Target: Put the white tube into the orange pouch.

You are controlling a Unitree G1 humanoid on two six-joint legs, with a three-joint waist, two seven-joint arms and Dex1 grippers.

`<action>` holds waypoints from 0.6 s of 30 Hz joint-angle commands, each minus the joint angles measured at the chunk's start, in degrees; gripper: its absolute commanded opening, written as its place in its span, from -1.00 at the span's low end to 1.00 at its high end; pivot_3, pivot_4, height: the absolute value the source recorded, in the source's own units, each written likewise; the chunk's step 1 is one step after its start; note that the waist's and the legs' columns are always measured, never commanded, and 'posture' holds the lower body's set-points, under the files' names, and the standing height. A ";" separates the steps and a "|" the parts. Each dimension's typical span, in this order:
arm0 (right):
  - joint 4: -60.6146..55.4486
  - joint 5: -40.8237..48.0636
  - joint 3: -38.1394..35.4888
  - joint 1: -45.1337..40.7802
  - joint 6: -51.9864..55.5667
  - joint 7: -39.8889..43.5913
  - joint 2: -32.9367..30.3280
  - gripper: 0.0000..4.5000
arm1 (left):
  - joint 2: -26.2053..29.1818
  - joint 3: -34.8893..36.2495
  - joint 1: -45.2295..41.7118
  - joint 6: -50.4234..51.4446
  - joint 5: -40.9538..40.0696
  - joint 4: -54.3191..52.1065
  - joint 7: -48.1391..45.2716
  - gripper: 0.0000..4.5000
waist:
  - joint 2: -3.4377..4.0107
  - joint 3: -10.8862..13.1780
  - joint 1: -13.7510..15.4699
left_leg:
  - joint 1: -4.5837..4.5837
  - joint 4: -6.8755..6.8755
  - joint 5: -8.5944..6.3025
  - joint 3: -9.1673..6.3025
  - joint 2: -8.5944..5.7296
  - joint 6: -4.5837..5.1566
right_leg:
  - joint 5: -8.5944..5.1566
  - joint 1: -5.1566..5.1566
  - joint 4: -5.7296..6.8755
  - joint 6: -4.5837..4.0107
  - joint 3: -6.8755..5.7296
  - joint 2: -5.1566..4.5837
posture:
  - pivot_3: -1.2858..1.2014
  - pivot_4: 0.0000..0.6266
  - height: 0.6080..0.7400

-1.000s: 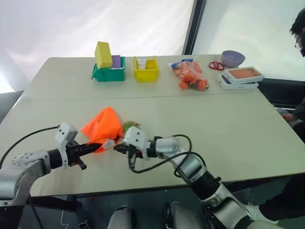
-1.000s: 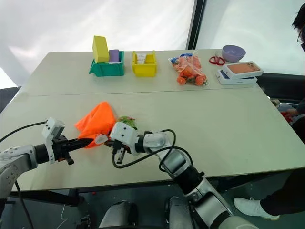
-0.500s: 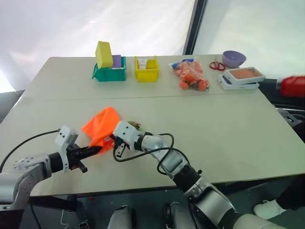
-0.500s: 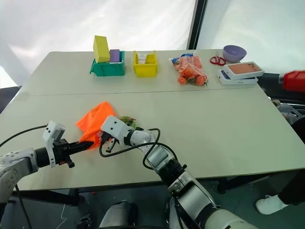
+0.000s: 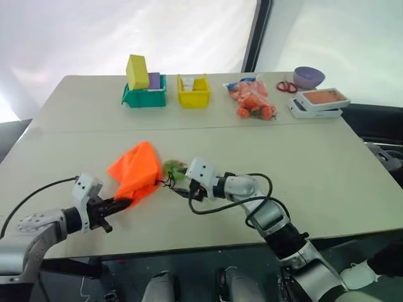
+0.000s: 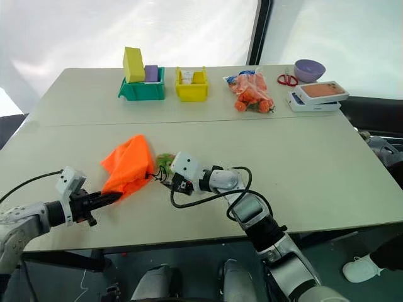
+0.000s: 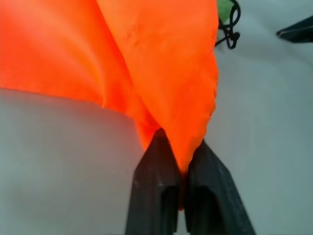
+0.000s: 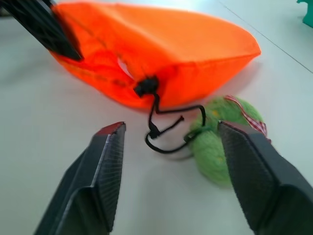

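Observation:
The orange pouch (image 5: pixel 133 171) lies slumped on the near left of the table. My left gripper (image 5: pixel 121 203) is shut on the pouch's near edge, and its fingers (image 7: pixel 156 171) pinch a fold of the orange fabric (image 7: pixel 161 63). The pouch's black cord (image 8: pixel 159 122) runs from the gathered mouth to a green round tag (image 8: pixel 215 147). My right gripper (image 8: pixel 171 129) is open just beside the mouth, with the cord and tag lying between its fingers, touching neither. The white tube is mostly hidden; a white sliver (image 8: pixel 123 67) shows inside the mouth.
Along the table's far edge stand a green bin (image 5: pixel 143 95) holding a yellow block, a yellow bin (image 5: pixel 192 92), a clear bag of orange items (image 5: pixel 252 99), red scissors (image 5: pixel 286 86), a purple bowl (image 5: pixel 308 77) and stacked flat boxes (image 5: pixel 318 102).
My right gripper has pulled back to the right, away from the pouch's mouth, and has opened. The white end seen at the mouth has gone inside. The left gripper keeps its hold.

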 commanded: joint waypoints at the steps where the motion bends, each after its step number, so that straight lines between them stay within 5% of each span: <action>1: 3.10 -1.75 -0.13 -2.62 -3.92 -1.67 0.85 0.28 | -0.74 1.63 -1.28 -2.39 0.41 -0.09 1.33 0.02 | 0.00 0.00 0.01 | 0.00 0.00 0.00 0.00 0.00 0.01 | 0.00 0.01 0.00 0.00 0.00 0.00 | 0.03 -0.52 1.00; 2: 4.52 -2.51 0.07 -3.22 -5.00 -2.17 1.03 0.28 | -1.04 2.08 -1.63 -2.67 0.22 0.14 1.64 0.25 | 0.00 0.00 0.01 | 0.00 0.00 0.00 0.00 0.00 0.01 | 0.00 0.03 0.01 0.00 0.00 0.00 | 0.03 -0.52 1.00; 11: 15.07 -7.67 1.34 -6.31 -14.44 -4.86 2.14 0.28 | -1.84 6.14 -0.76 -1.66 -3.84 -3.01 1.76 0.25 | -0.01 0.00 -0.13 | -0.03 0.00 0.01 0.04 -0.01 0.02 | 0.03 0.17 0.05 0.03 0.00 0.04 | 0.03 -0.52 1.00; 14: 15.93 -7.48 0.26 -6.16 -15.50 -5.22 2.49 -0.06 | -1.84 6.88 -0.75 -1.26 -4.66 -3.56 2.41 0.28 | -0.01 0.00 -0.08 | -0.03 0.01 0.02 0.04 -0.02 0.02 | 0.03 0.19 0.06 0.03 0.00 0.04 | 0.03 -0.52 1.00; 18: 14.50 -7.71 -0.57 -4.94 -16.03 -5.57 1.41 -0.97 | -1.93 7.67 -1.62 -0.69 -5.99 -3.88 3.19 0.28 | -0.01 0.00 -0.08 | -0.02 0.02 0.02 0.03 -0.01 0.01 | 0.02 0.20 0.07 0.02 0.00 0.04 | 0.03 -0.52 1.00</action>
